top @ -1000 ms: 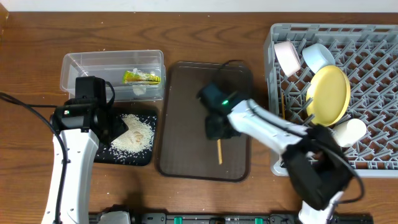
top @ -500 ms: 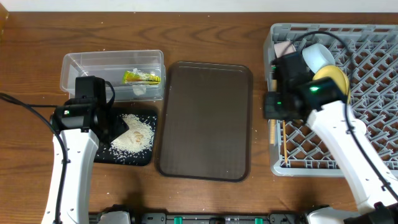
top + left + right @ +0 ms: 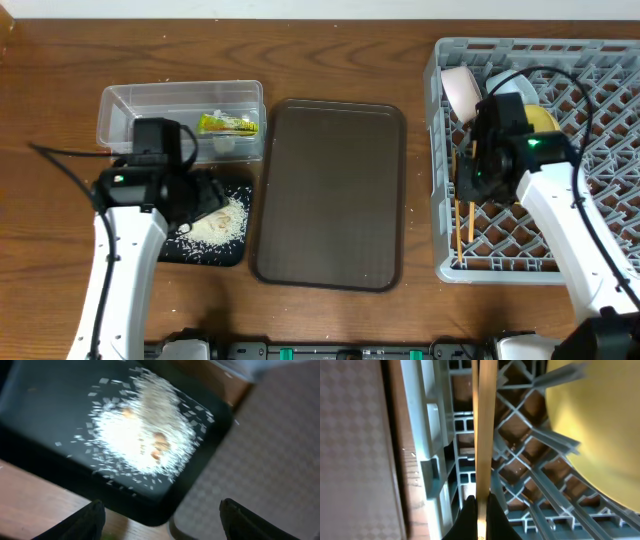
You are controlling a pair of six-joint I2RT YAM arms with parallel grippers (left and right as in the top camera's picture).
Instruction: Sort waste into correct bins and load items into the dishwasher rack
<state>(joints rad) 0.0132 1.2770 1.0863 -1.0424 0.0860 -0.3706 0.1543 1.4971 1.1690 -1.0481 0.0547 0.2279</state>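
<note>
Gripping the chopsticks point(image 3: 484, 420), my right jaws are closed on the wood, with the dark fingertips point(image 3: 467, 520) pinching it from both sides. I cannot tell whether they hold one stick or both. The wood runs straight away from the jaws over the lattice of the rack point(image 3: 437, 460), just inside its left wall. From above, the chopsticks point(image 3: 460, 225) lie along the left side of the rack point(image 3: 600, 250), pointing near and far, with the jaws over their far end. The yellow plate point(image 3: 540, 122) stands on edge just right of the jaws, and its rim point(image 3: 600, 425) fills the right of my wrist view. A pale bowl point(image 3: 460, 90) stands on edge in the far left corner of the rack.

My left jaws are spread wide and hold nothing; the two fingertips point(image 3: 92, 517) sit well apart at the near edge of my wrist view. They hang over the black tray point(image 3: 40, 410), above the rice. The rice point(image 3: 145, 435) lies heaped on that tray, with loose grains scattered around the heap. Beyond the black tray point(image 3: 215, 255), the clear tub point(image 3: 130, 110) holds the wrapper point(image 3: 228, 124). The brown tray point(image 3: 330, 195) sits on the surface between the black tray and the rack.
</note>
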